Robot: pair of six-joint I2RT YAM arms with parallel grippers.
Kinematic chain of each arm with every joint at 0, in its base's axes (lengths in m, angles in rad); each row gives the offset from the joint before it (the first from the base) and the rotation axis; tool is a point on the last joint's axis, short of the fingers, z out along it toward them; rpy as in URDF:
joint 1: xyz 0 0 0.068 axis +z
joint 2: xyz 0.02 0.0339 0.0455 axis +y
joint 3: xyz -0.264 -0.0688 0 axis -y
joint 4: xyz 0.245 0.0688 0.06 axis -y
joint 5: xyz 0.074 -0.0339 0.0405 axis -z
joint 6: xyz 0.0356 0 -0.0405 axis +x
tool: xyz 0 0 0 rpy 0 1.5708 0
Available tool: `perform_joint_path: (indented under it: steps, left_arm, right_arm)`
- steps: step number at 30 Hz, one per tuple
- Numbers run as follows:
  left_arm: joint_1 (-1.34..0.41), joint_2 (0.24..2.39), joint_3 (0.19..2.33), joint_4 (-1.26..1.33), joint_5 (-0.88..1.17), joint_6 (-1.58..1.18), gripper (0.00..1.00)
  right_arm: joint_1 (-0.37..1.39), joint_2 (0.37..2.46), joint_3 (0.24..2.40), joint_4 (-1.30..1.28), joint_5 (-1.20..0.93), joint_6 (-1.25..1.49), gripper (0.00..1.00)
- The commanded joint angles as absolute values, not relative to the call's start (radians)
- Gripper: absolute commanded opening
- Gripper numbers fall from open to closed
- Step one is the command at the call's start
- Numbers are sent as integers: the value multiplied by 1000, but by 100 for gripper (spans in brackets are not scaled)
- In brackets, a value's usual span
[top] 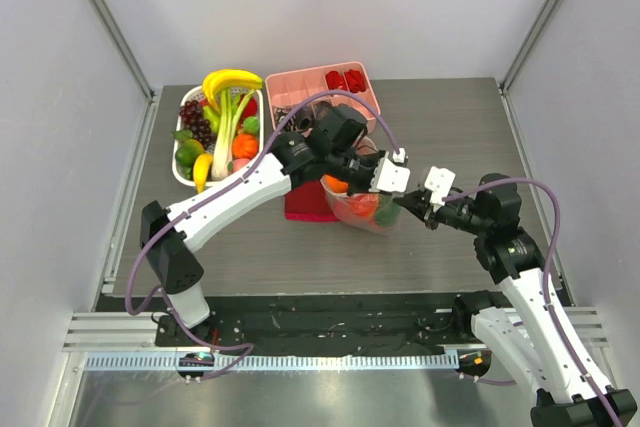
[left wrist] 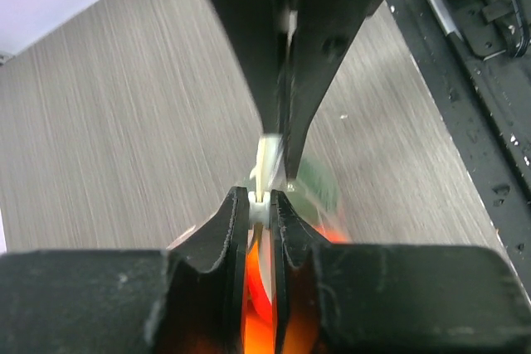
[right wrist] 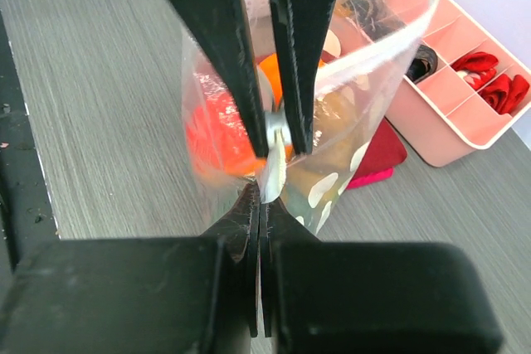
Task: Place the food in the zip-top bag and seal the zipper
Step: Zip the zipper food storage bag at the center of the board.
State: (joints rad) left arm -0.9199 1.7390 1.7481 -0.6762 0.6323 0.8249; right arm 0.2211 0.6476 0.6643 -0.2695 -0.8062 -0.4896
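**Top view:** the bag stands near the middle of the tabletop, just beside a dark red cloth. Orange and red toy fruits show through its dotted plastic. The left pincer and right pincer meet close together at the bag's edge nearer the right arm. Much other fruit lies in the white basket at the far corner, next to a pink tray. **Left wrist view** (blurred): the left pincer's fingers stand almost together, clamped on a thin pale edge of the bag, with an orange glow of fruit below. The right pincer's tips come in from opposite, just beside them. **Right wrist view:** the right pincer is pressed fully together on the bag's edge. The left pincer grips the same edge a little farther along. Beyond them the zipper bows outward in a loop, so the mouth is unsealed along most of its visible length. **Progress, as judged:** some fruit is loaded. Whether the basket's fruit is also meant for the bag cannot be told. Sealing appears to be only at its first pinch, at one end of the strip, and the rest remains to be pressed shut.
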Motion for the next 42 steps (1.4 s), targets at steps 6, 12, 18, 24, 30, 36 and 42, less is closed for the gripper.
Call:
perform_joint_path:
  steps: [6,12,18,24,30,36,42]
  left_arm:
    - [-816,1698,1746,-762,540,894,10]
    - [-756,1669,1752,-827,520,914,11]
    - [-674,1638,1729,-887,508,945,11]
    - [-597,1623,1704,-928,495,997,12]
    - [-531,1621,1713,-943,492,1029,12]
    - [-479,1600,1709,-969,485,1046,11]
    - [-422,1592,1710,-985,492,1057,11]
  right_arm:
    - [224,586,652,-252,-785,-519,1]
    - [224,578,643,-258,-743,-523,1]
    - [225,543,641,-279,-718,-526,1]
    - [224,508,640,-310,-683,-517,1]
    - [224,480,640,-334,-641,-499,1]
    - [224,462,650,-362,-623,-502,1]
    - [224,449,652,-374,-620,-509,1]
